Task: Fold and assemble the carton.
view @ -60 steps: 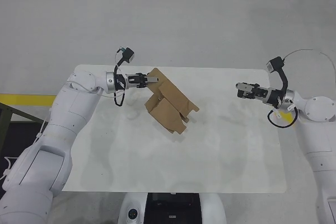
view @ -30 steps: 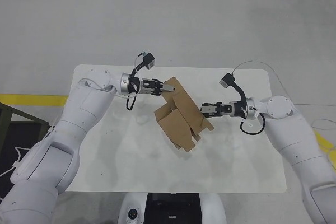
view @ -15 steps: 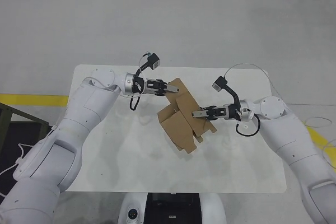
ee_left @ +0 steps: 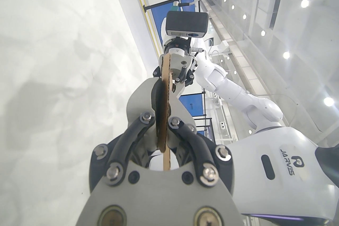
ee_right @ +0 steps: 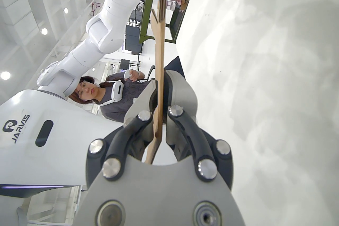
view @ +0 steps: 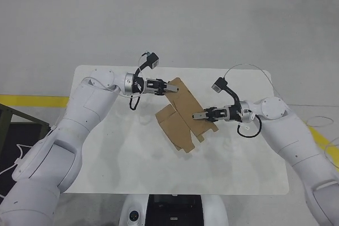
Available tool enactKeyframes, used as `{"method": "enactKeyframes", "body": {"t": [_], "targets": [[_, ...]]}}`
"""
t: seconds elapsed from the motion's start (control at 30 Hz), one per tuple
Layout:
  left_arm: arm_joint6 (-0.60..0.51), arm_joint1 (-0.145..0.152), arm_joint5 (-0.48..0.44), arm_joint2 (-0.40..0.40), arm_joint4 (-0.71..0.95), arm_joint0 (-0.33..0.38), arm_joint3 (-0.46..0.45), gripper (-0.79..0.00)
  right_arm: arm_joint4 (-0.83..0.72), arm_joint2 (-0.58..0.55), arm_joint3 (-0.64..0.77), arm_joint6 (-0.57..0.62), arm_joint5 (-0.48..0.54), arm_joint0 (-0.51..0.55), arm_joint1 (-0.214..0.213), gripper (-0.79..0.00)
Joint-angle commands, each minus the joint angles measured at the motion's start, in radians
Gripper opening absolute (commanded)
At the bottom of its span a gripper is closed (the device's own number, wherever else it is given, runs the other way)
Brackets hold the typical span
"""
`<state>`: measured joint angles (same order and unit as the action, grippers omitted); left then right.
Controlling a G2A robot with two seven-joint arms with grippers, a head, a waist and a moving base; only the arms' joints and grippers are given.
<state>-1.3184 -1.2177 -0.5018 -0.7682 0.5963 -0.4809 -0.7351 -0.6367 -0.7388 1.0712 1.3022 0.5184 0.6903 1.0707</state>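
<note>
A flat brown carton is held above the middle of the white table, slanting from the far left down toward the near right. My left gripper is shut on its far corner; in the left wrist view the carton edge runs between the two fingers. My right gripper is shut on the carton's right side flap. The right wrist view has the cardboard sheet edge-on, pinched at my right gripper.
The table's near half and its right part are bare white surface. A dark green frame stands off the table's left side. A yellow floor line runs left of the table.
The right arm swung in from the far right and shut on the carton's right flap. The left gripper carried the carton rightward toward the table's middle; in the last half second little has moved.
</note>
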Motion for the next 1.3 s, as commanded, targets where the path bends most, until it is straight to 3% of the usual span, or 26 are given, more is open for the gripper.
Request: {"method": "enactKeyframes", "body": {"t": [0.0, 0.33, 0.5, 0.77, 1.27], "targets": [[0.002, 0.001, -0.002, -0.004, 0.009, 0.002, 0.005, 0.000, -0.005, 0.005, 0.002, 0.001, -0.001, -0.002, -0.001, -0.785], [0.027, 0.036, -0.027, -0.075, 0.054, -0.011, -0.005, 0.000, -0.026, 0.008, -0.024, -0.004, 0.004, -0.014, -0.006, -0.785], [0.060, 0.060, -0.060, -0.116, 0.040, -0.039, 0.000, 0.000, -0.112, -0.027, -0.048, -0.011, 0.010, 0.001, -0.005, -0.785], [0.081, 0.070, -0.081, -0.146, 0.057, -0.082, -0.014, 0.000, -0.202, -0.064, -0.010, -0.027, -0.027, 0.032, 0.004, -0.785], [0.145, 0.046, -0.069, -0.126, 0.037, -0.154, -0.106, 0.000, -0.097, -0.165, 0.124, -0.380, -0.099, 0.175, -0.009, -0.785]]}}
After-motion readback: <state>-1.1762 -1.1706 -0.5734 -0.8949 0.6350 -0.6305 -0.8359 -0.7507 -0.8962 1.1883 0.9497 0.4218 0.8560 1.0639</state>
